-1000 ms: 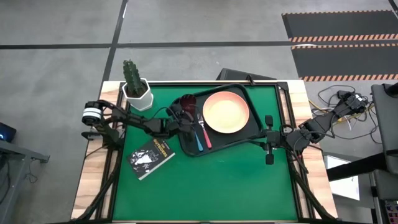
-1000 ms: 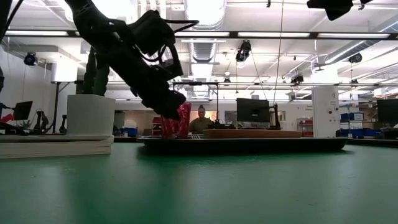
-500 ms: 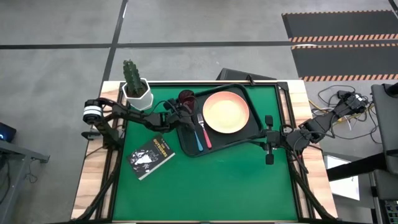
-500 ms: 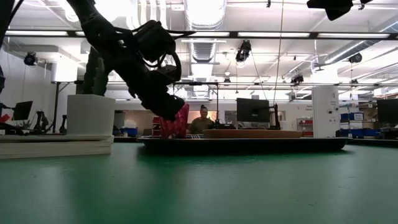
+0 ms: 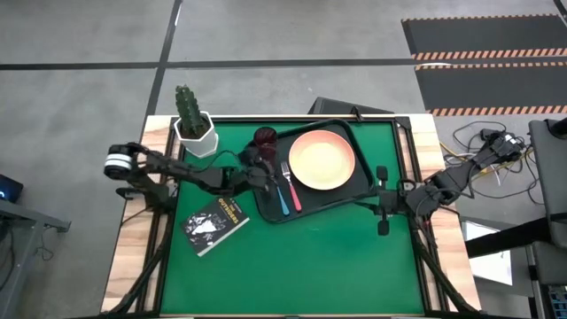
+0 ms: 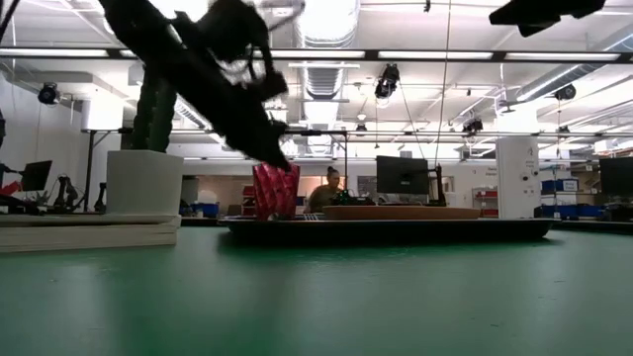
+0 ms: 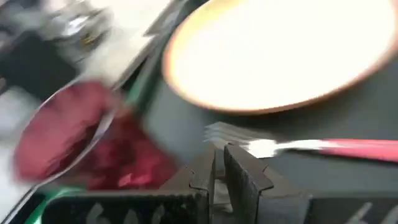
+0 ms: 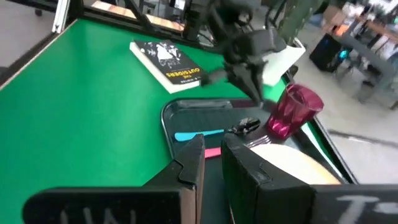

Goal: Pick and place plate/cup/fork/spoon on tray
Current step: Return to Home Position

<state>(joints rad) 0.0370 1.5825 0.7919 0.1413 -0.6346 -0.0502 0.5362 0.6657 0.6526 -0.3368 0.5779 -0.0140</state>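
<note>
The dark tray [image 5: 345,197] lies at the table's far middle. On it lie the peach-pink plate [image 5: 322,159], the pink-handled fork [image 5: 291,186] and the blue-handled spoon [image 5: 282,202]. The dark red cup [image 5: 264,136] stands upright in the tray's far left corner, as the low view [image 6: 276,191] also shows. My left gripper [image 5: 257,174] is shut and empty above the tray's left part, just near of the cup and beside the fork's tines [image 7: 230,134]. My right gripper [image 5: 381,209] is shut and empty, raised beside the tray's right near corner.
A white pot with a cactus [image 5: 195,133] stands at the far left corner. A black book [image 5: 214,221] lies left of the tray. The table's nearest part is bare green mat [image 5: 310,275].
My left gripper has risen and drawn back a little from the cup toward the table's left edge. The cup stays upright on the tray.
</note>
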